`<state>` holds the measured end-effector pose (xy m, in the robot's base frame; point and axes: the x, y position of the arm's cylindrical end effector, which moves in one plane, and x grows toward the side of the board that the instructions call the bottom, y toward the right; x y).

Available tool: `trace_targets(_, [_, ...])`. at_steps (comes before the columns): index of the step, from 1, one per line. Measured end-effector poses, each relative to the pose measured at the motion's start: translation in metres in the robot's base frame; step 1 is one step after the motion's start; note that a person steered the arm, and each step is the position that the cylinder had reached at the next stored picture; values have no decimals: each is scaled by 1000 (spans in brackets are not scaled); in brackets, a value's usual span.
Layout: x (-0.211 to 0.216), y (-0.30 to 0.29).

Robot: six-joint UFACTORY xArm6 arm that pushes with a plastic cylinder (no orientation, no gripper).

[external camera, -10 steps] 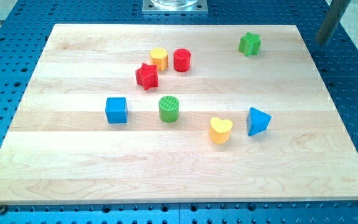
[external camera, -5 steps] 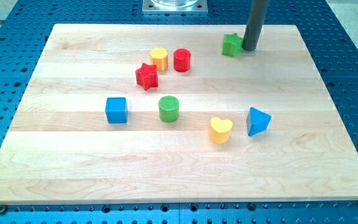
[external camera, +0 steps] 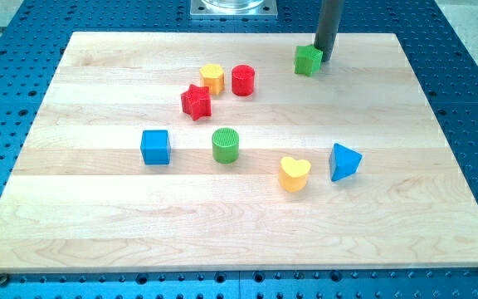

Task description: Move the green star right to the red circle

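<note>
Since a moment ago: my tip [external camera: 324, 58] shifted up-left, touching green star [external camera: 308, 60]; star barely moved. No pincer fitted. Red circle [external camera: 242, 80] remains well left.

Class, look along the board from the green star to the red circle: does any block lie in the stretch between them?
No visible block does. The green star sits near the view's top, with my tip against its right side. The board between it and the red circle is bare; the yellow block lies beyond the circle.

Green star [external camera: 308, 60] lies right of the red circle [external camera: 242, 80], apart.
</note>
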<state>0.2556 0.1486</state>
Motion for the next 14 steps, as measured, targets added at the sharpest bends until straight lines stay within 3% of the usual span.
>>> trace_targets(2, [-2,-48])
trace_targets(3, [28,-65])
trace_targets(7, [48,-65])
trace_targets(14, [46,-76])
